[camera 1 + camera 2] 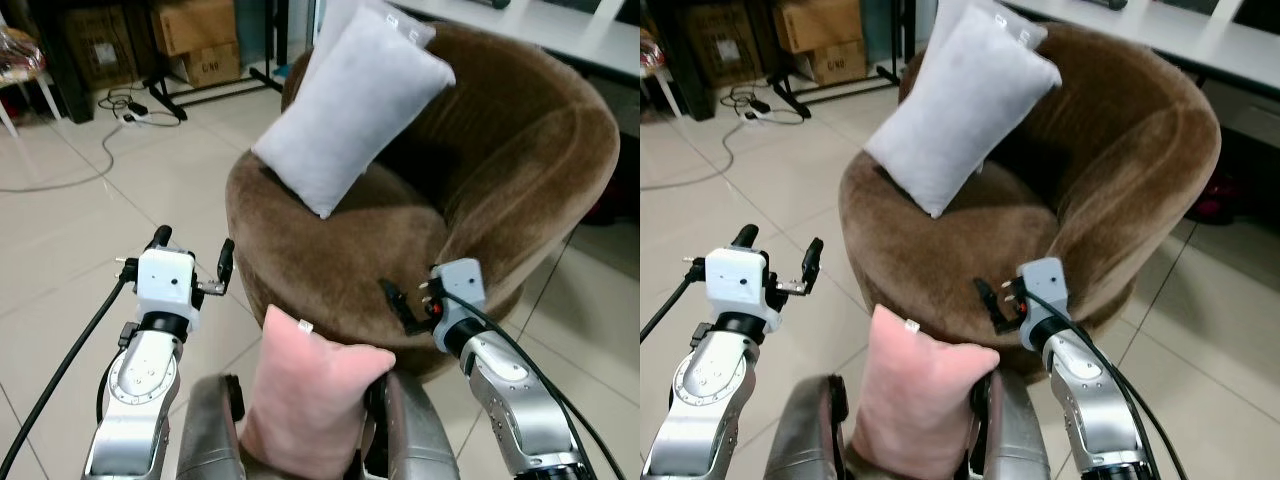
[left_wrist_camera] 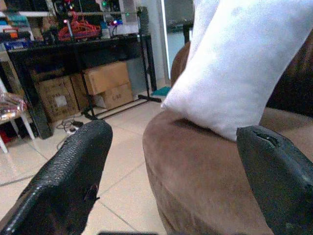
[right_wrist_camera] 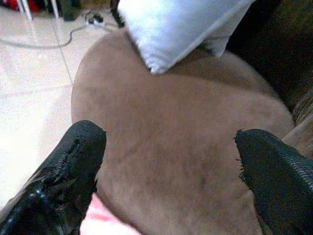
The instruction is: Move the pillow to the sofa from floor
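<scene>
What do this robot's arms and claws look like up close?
Both arms are jointed silver metal with black cables alongside. The left gripper has a boxy white housing and two long black fingers with a pebbled surface. The right gripper has a grey-white housing showing a small red spot.

The right tool (image 3: 168, 171) has its two black fingers (image 3: 68, 171) wide apart over a brown sofa (image 3: 186, 147) — a white pillow (image 3: 181, 27) leans there, with a pink bit (image 3: 100, 220) below.
</scene>
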Controlling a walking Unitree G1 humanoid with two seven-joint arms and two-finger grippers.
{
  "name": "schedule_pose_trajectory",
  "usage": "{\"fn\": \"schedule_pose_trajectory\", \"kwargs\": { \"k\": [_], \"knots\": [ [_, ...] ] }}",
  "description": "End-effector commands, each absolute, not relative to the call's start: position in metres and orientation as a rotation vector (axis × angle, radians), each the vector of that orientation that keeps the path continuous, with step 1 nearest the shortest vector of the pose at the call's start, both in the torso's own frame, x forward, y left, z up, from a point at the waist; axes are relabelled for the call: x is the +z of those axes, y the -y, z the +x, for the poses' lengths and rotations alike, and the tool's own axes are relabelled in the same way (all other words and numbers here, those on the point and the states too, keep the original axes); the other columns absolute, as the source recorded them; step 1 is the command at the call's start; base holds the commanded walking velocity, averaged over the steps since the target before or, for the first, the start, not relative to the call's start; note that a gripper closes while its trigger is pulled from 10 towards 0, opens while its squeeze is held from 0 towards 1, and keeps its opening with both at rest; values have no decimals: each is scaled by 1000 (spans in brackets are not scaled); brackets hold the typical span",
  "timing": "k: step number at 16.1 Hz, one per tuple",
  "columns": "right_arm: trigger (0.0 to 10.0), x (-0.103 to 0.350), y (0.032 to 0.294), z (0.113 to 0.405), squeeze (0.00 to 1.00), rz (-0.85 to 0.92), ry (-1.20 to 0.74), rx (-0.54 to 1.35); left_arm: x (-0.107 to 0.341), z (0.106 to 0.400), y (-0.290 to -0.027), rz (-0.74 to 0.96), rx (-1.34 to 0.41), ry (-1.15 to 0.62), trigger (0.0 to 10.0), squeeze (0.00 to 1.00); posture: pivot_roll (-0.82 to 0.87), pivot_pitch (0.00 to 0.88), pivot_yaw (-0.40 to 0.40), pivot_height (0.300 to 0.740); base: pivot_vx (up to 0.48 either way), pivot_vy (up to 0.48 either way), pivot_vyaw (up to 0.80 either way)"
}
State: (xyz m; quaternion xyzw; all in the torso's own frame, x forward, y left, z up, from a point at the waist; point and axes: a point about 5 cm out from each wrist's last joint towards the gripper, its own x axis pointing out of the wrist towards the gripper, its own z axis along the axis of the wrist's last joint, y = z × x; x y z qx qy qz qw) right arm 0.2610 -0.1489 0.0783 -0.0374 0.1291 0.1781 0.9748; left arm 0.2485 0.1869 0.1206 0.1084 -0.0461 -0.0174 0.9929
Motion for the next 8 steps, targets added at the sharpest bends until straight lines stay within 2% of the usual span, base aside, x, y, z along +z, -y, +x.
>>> {"fn": "schedule_pose_trajectory", "kwargs": {
  "k": [1,3,4,5,8],
  "knots": [
    [10000,78,150,263,0,-100,-270,387,119,247,-182,222,-57,82,10000,573,66,0,-75,486,0,0,0],
    [10000,77,149,264,0,-130,-274,451,115,243,-180,217,-54,71,10000,569,68,0,-91,486,0,0,0],
    [10000,76,150,268,757,-117,-281,484,110,240,-177,211,-55,54,10000,569,67,0,-102,486,0,0,0],
    [10000,75,150,270,1000,-133,-282,513,106,236,-176,208,-56,40,10000,569,63,0,-106,486,0,0,0],
    [10000,66,139,279,1000,-197,-331,635,93,215,-182,231,-51,-24,10000,573,74,0,-137,486,0,0,0]
  ]
}}
